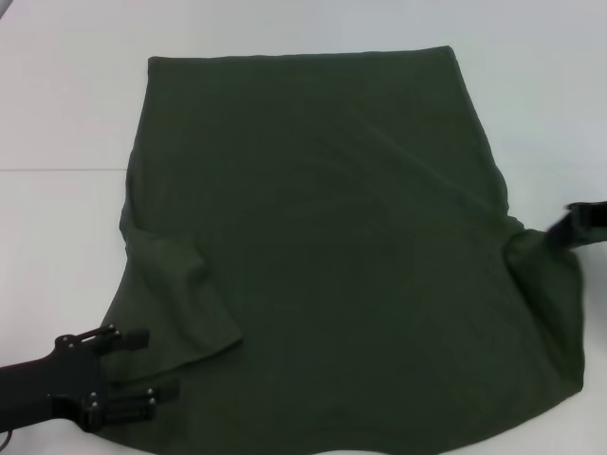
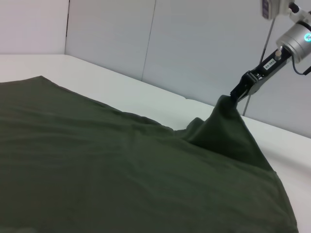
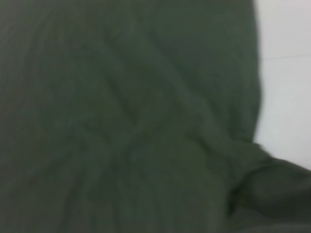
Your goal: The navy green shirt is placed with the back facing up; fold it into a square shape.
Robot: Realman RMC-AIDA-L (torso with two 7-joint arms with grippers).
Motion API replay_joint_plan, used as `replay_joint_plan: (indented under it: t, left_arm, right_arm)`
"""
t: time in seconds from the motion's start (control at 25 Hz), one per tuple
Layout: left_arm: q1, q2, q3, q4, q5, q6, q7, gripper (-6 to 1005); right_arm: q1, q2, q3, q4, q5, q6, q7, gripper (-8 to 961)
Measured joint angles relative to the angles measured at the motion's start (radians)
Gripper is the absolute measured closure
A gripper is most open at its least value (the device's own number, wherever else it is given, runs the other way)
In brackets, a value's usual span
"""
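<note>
The navy green shirt [image 1: 322,237] lies spread over the white table, its straight hem at the far side. Its left sleeve [image 1: 180,303] lies folded in over the body. At the near left, my left gripper [image 1: 142,368] is open, with its two fingers on either side of that sleeve's edge. At the right edge, my right gripper [image 1: 561,227] is shut on the shirt's right sleeve. The left wrist view shows the right gripper [image 2: 236,95] pulling the shirt [image 2: 97,165] up into a peak. Dark cloth of the shirt [image 3: 121,121] fills the right wrist view.
The white table [image 1: 57,95] shows bare at the left, far side and right of the shirt. A seam line crosses the table at the left [image 1: 57,169]. Grey wall panels [image 2: 194,43] stand behind the table in the left wrist view.
</note>
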Motion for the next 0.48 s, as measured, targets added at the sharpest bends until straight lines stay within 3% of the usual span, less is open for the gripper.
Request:
replay_joint_plan:
  t: [0.24,0.48]
  left_arm:
    - [0.000,0.000,0.000,-0.002,0.000,0.000,0.000,124]
    - [-0.003,0.002,0.000,-0.022,0.000,0.000,0.000,124]
  right_arm:
    - [0.065,0.049,-0.097,0.005,0.000,0.013,0.000,920]
    - [0.111,0.067,-0.160,0.061,-0.005,0.045,0.000,918]
